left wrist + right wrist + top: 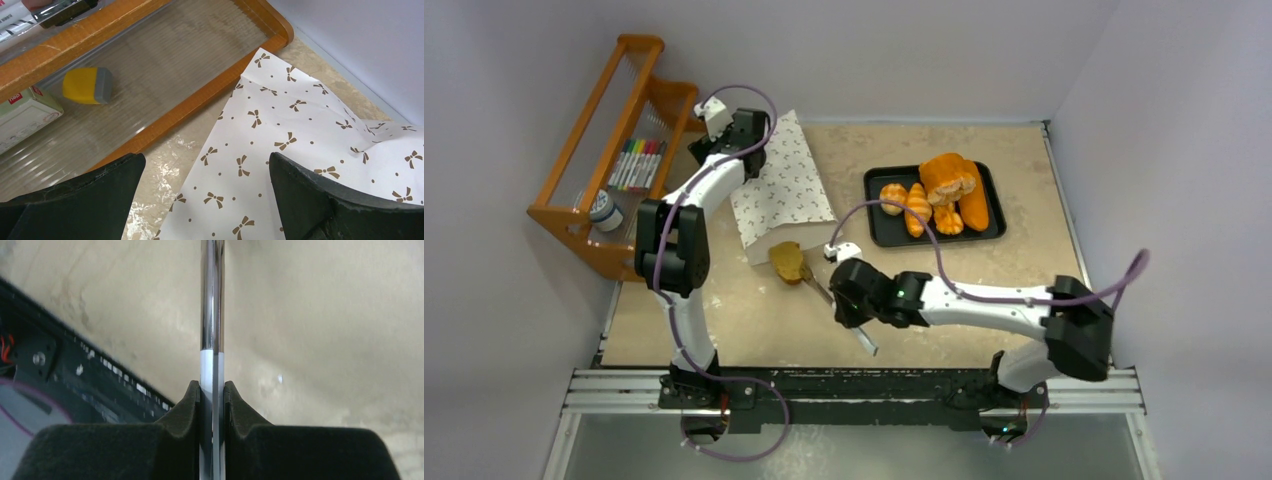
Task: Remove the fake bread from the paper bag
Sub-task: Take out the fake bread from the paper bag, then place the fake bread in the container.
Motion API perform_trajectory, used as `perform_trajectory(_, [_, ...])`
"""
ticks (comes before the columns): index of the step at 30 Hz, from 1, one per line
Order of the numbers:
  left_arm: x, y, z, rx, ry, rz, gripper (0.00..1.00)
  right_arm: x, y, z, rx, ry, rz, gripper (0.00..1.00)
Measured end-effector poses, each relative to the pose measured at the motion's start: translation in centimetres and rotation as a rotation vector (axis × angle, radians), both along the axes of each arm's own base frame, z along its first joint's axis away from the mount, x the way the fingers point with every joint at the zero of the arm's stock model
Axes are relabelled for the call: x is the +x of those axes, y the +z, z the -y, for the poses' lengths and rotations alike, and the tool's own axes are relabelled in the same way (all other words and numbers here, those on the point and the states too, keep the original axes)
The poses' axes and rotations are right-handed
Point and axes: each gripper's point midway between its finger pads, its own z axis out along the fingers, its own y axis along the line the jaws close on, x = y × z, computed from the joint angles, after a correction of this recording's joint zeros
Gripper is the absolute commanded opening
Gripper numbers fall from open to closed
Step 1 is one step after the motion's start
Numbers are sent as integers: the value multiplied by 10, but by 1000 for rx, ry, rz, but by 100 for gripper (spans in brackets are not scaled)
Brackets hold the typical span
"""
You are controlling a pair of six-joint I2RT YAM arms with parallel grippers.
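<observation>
The white paper bag with brown bow marks lies on the table, its mouth toward the arms. A flat tan slice of fake bread lies at the mouth. Several orange loaves and croissants sit on the black tray. My right gripper is shut on metal tongs, whose tips reach the slice. The right wrist view shows the pads clamped on the tongs. My left gripper is open and empty over the bag's far left edge.
An orange wooden rack with markers stands at the far left, close to my left gripper. In the left wrist view its rail runs beside the bag, with a yellow block on its shelf. Walls close in behind and on both sides.
</observation>
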Motion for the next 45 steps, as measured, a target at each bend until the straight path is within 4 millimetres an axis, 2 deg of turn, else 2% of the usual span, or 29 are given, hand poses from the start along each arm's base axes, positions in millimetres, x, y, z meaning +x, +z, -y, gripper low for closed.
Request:
perform_trajectory(5, [-1,0,0,2,-1,-7,100,-34,29,44,38,-17,3,0])
perform_trajectory(11, [-2,-3,2,4,-4,-19,100,-47,60,98,115,-141,8,0])
perform_trajectory(15, [-2,-5,5,7,-9,-24,100,-47,66,130,112,-269,6,0])
perform_trajectory(20, [-3,-5,8,8,-15,-26,100,-43,57,158,56,-428,6,0])
perform_trajectory(25, [-3,-5,9,8,-17,-27,100,-39,53,167,50,-545,-4,0])
perform_trajectory(35, [0,-14,11,5,-15,-34,100,-22,51,161,64,-626,54,0])
perform_trajectory(39, [1,-18,11,6,-15,-40,100,-4,55,155,85,-652,102,0])
perform_trajectory(45, [1,-18,11,6,-15,-40,100,29,43,151,38,-684,142,0])
